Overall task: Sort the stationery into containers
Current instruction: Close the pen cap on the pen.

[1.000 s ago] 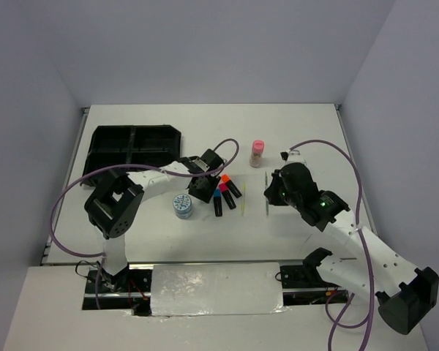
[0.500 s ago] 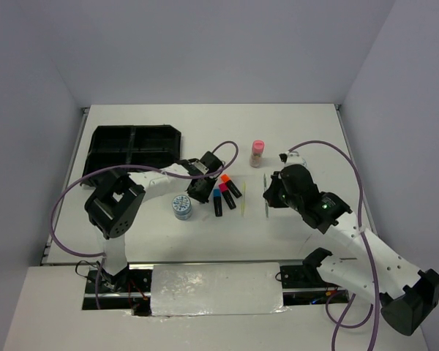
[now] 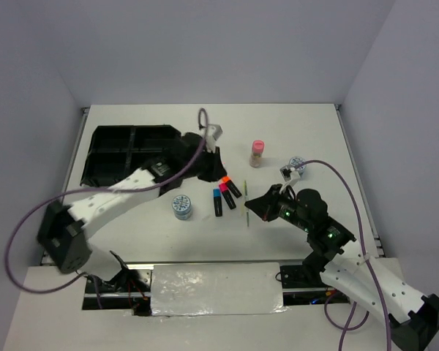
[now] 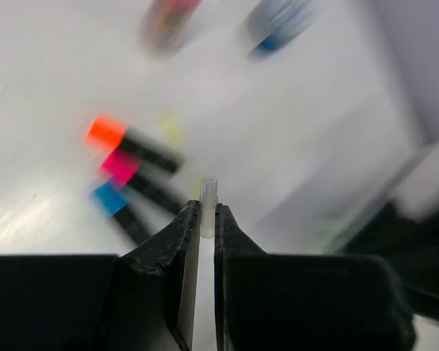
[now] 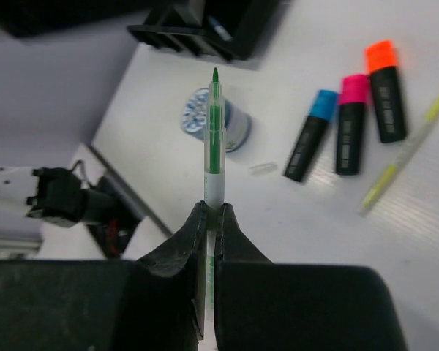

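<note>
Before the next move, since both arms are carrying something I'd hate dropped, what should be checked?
1. The left hand shut on the small clear tube-shaped piece: ok.
2. The right hand shut on the thin green-tipped pen: ok.
3. Pen tip covered: not ok, bare.
4. The black ridged plastic tray close to the left hand: ok.
5. Target compartment free: cannot tell.

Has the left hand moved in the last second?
Yes. The left hand has moved away from the round tin toward the far side of the table, ending by the black tray's right end.
</note>
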You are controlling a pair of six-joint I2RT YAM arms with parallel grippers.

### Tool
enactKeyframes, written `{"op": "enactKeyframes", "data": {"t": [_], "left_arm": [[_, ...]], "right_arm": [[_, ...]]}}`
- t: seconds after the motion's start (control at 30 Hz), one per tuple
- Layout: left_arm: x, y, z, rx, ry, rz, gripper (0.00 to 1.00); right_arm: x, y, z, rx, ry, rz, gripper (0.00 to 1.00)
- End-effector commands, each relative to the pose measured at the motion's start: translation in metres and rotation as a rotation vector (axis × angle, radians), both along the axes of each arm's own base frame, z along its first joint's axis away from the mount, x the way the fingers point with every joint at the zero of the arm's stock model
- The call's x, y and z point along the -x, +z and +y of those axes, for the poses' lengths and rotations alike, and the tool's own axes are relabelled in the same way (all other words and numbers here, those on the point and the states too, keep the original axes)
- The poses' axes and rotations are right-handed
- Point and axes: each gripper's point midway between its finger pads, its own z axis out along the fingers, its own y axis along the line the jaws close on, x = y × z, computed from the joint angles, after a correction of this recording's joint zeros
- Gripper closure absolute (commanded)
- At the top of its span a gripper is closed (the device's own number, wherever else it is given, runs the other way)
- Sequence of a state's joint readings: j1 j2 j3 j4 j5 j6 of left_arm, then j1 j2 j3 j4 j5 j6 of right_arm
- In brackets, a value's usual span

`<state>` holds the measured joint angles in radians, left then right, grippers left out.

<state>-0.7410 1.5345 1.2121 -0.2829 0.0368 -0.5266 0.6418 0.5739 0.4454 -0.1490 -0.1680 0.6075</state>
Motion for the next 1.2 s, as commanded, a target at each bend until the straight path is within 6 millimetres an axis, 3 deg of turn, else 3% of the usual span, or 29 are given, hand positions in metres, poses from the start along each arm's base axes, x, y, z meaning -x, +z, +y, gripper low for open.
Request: {"op": "enactKeyframes", "data": {"t": [0.0,0.03,0.07,0.1,0.13,0.27,0.53,0.7,1.17], "left_arm": [[0.028,0.137,-0.026,0.518,-0.049,-0.205,1.0],[0.039,0.181,-0.021,0.674,-0.054,-0.277,1.0],[0.045,0.189,-0.018,0.729,-0.059,-0.29,1.0],[0.051,0.182,-0.016,0.754,-0.07,-0.28,1.0],[0.064,0.203,-0.014,0.837,-0.117,-0.307,1.0],[0.086,0.216,-0.012,0.932,-0.195,-0.312,1.0],[0.095,0.218,-0.015,0.918,-0.258,-0.31,1.0],[0.098,0.218,-0.017,0.937,-0.28,-0.301,1.0],[0.101,0.206,-0.022,0.917,-0.314,-0.282,1.0]], "right_arm": [[0.015,0.066,0.025,-0.271,0.122,-0.147,1.0],[0.019,0.076,0.028,-0.3,0.144,-0.179,1.0],[0.023,0.081,0.029,-0.314,0.167,-0.198,1.0],[0.03,0.086,0.032,-0.334,0.195,-0.219,1.0],[0.033,0.097,0.032,-0.362,0.206,-0.265,1.0],[0.042,0.109,0.032,-0.387,0.24,-0.311,1.0],[0.059,0.122,0.04,-0.367,0.332,-0.363,1.0],[0.054,0.116,0.042,-0.344,0.319,-0.347,1.0],[0.052,0.125,0.036,-0.334,0.29,-0.372,1.0]]}}
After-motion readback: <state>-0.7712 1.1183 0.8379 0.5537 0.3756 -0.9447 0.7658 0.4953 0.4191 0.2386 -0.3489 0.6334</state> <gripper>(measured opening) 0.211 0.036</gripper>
